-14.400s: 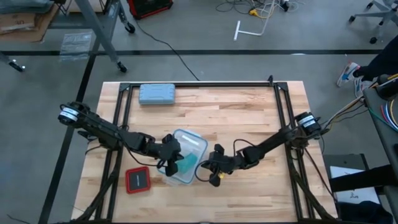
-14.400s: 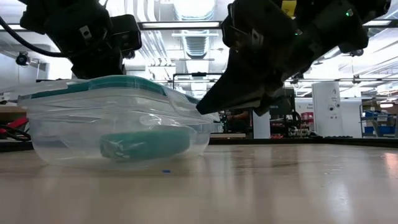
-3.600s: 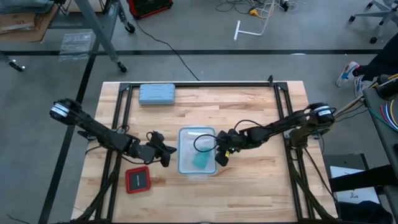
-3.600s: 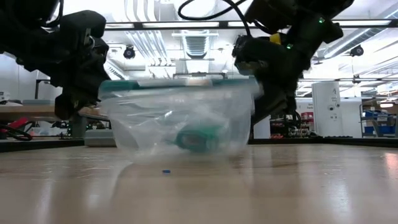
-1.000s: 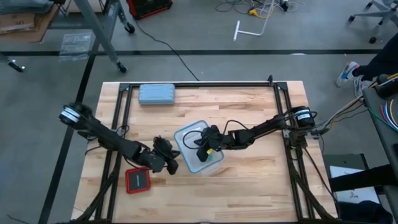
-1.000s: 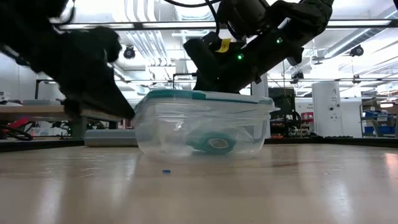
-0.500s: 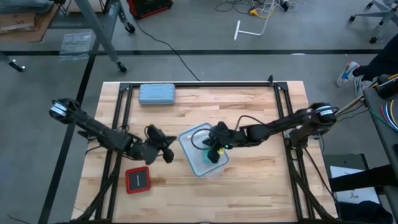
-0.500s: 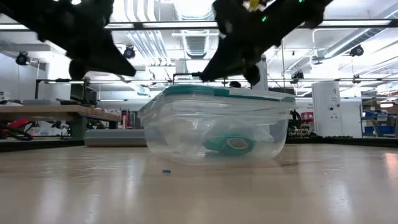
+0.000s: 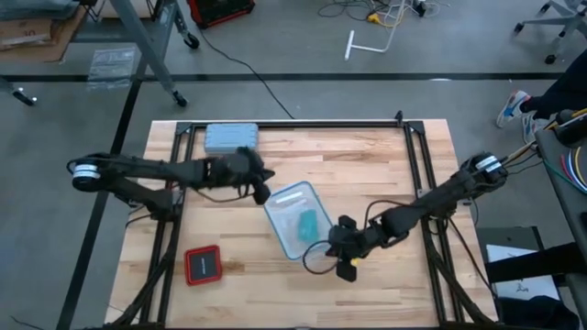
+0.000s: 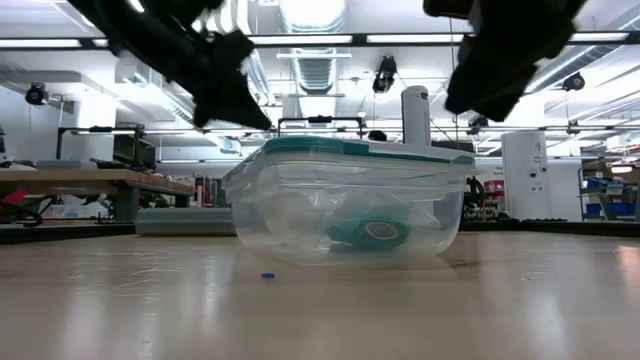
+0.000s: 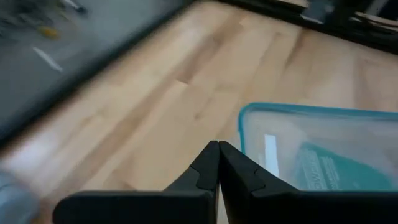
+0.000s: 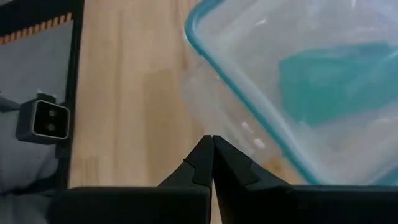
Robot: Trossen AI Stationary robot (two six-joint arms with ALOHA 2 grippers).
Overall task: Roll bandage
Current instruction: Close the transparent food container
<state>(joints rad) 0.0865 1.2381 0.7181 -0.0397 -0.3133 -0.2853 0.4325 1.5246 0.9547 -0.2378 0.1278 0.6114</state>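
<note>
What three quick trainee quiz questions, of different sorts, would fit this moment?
1. True or false: the bandage lies inside the lidded clear container.
2. Which gripper is nearer the grey-blue case: A left gripper, B right gripper?
3. Fill in: both grippers' fingers are ____.

Key: 1 true; 2 A; 3 shut, holding nothing.

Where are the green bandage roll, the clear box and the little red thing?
bandage (image 10: 368, 230): low view, roll's end face.
clear box (image 9: 274, 216): high view, teal rim.
red thing (image 9: 203, 265): high view, its middle.
</note>
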